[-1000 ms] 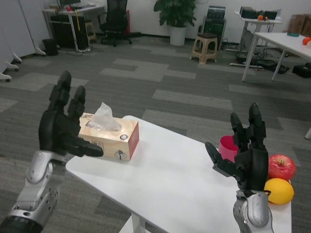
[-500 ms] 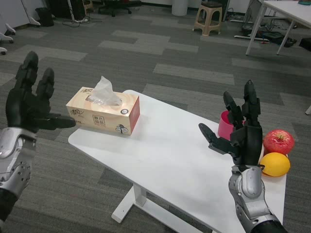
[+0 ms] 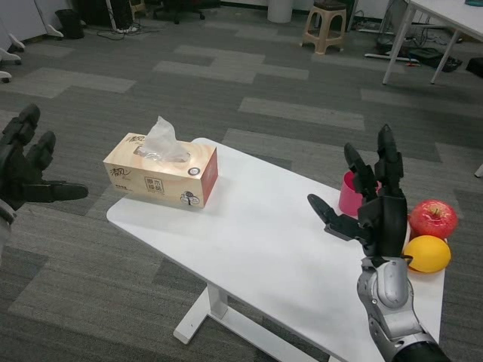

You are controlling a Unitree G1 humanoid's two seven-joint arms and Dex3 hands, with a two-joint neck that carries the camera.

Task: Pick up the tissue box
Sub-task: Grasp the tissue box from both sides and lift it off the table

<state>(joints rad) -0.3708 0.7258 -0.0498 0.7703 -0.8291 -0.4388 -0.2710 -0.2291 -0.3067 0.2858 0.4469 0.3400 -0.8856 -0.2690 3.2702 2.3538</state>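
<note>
**A:** Nearest the camera, what does the right hand (image 3: 375,215) do?

**B:** It stands upright over the near right part of the white table (image 3: 272,264), fingers spread, palm turned inward, holding nothing. It waits, well apart from the task's thing.

**A:** And just behind it?

**B:** A pink cup (image 3: 352,202) sits partly hidden by the fingers. To its right lie a red apple (image 3: 433,219) and, nearer, a yellow fruit (image 3: 427,254), perhaps a lemon or an orange. None of these belongs to the job.

**A:** Where is the left hand (image 3: 26,167)?

**B:** At the picture's left edge, off the table and over the grey carpet, fingers apart, thumb pointing toward the table. It is empty too, and a clear gap separates it from the box.

**A:** The tissue box (image 3: 161,174) itself?

**B:** It rests flat on the table's far left corner, a tissue (image 3: 158,140) standing up out of its top slot. Nothing touches it.

**A:** So which step is this?

**B:** By my reading, the approach. No grasp is made; the box is not yet lifted.

**A:** What does the next move call for?

**B:** Likely the left hand travels inward to the box's short left end. One hand alone may not span the box, so the right may need to cross the table and press the opposite end, squeezing evenly before lifting. The cardboard could dent under too hard a squeeze.

**A:** Farther back?

**B:** A stool (image 3: 327,25) and another white table (image 3: 445,15) stand across the room.
</note>
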